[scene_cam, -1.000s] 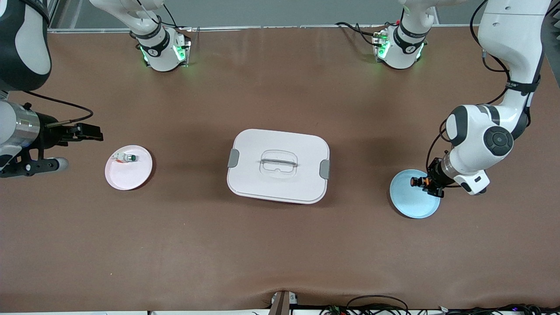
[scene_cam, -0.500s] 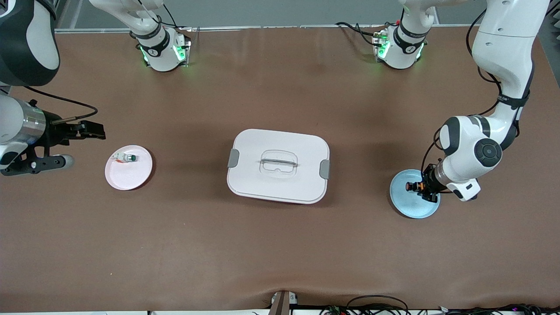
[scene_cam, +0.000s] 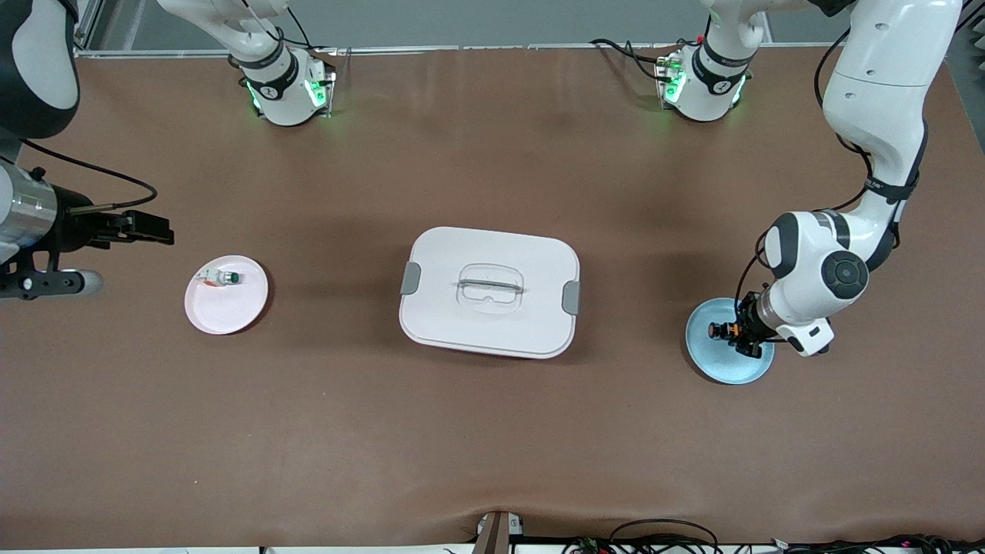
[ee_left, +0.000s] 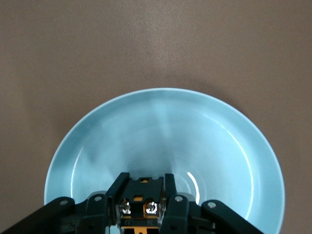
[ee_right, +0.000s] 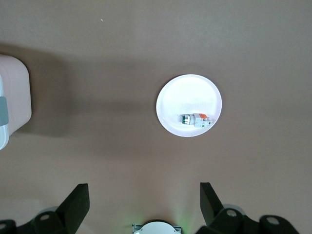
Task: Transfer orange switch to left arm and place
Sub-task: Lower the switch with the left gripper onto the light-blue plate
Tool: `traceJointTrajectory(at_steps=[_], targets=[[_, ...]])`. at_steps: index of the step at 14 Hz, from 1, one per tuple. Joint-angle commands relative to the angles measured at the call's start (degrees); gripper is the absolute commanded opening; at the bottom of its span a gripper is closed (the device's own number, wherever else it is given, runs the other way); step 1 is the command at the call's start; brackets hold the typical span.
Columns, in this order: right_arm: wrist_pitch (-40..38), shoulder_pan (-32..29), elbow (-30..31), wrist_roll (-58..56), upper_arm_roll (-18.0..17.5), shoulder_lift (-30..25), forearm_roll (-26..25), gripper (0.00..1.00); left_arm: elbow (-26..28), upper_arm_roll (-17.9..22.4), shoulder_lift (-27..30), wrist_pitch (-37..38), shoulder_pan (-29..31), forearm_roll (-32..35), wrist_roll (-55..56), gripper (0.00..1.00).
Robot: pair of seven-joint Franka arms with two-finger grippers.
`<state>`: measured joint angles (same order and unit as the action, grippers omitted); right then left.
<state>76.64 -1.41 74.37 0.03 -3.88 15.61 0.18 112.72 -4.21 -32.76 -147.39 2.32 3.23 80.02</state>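
A: At the lower right of the front view we see the left gripper (scene_cam: pixel 740 332) clenched on the orange switch (scene_cam: pixel 721 330), low over the blue plate (scene_cam: pixel 727 368).

B: The white box (scene_cam: pixel 489 292) sits mid-frame, between that plate and the pink plate (scene_cam: pixel 223 312) carrying a white switch with a green top (scene_cam: pixel 223 278).

A: At the left edge we find the right gripper (scene_cam: pixel 146 228) with fingers spread, holding nothing, above bare table (scene_cam: pixel 492 446).

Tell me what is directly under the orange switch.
The orange switch, gripped in the left tool, is over the blue plate. The tool covers the plate directly beneath, so contact cannot be seen.
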Motion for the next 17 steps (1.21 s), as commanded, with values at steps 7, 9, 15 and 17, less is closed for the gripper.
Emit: traceJointTrajectory(at_steps=[7,9,15,17], targets=[[-6.4,-2.5,-1.7,2.2,-0.4,-0.6,1.1,1.0,-0.7,0.2,-0.6,-0.5,0.3,2.5,0.7,0.0],[-6.4,-2.0,-1.6,4.8,-0.6,-0.6,1.0,1.0,-0.8,0.2,-0.6,-0.5,0.4,2.6,0.1,0.68],[-6.3,-1.4,-1.8,5.4,-1.1,-0.6,1.7,1.0,-2.1,0.1,0.2,1.4,0.2,2.6,0.1,1.0],[-6.5,-1.3,-1.8,5.3,-1.3,-0.8,1.8,1.0,-4.1,0.0,1.1,5.4,0.3,2.7,-1.0,1.0]])
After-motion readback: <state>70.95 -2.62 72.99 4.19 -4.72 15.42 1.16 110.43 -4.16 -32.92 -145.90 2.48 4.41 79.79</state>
